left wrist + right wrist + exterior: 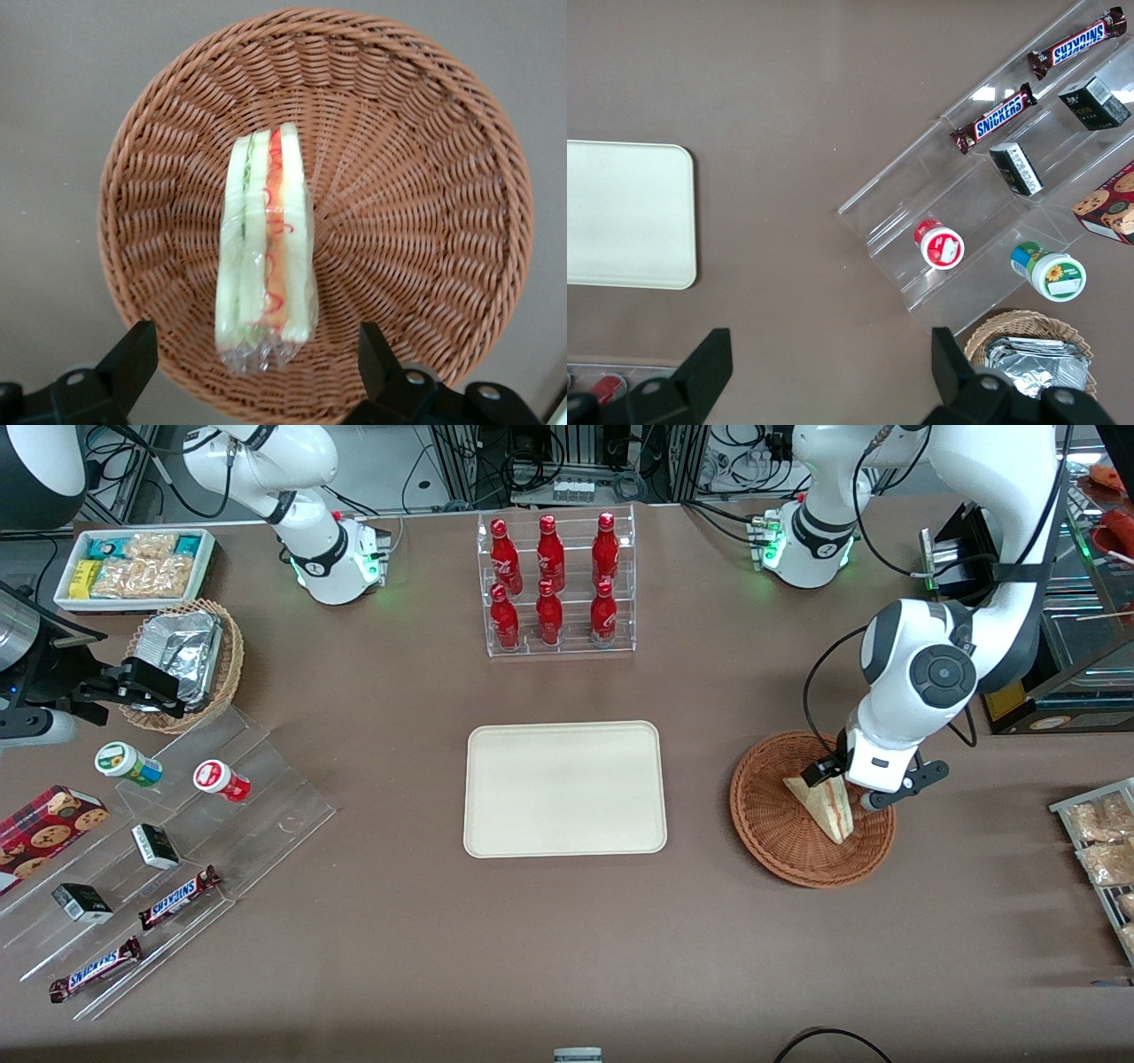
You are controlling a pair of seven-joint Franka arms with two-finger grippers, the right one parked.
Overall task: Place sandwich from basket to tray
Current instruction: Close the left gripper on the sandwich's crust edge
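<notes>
The tray [565, 789] lies flat on the brown counter [567, 939], nearer to the front camera than the rack of red bottles [556, 584]; nothing rests on the tray. From the tray toward the working arm's end of the counter sits the basket [780, 841], well apart from the tray. The sandwich [824, 806] lies inside the basket, wrapped in clear film, its red and green filling stripe visible along the cut edge. The gripper [837, 779] hangs directly above the basket, over the sandwich. Its fingers [133, 354] stand spread, one to each side of the sandwich; they appear not to touch it, though contact cannot be ruled out.
</notes>
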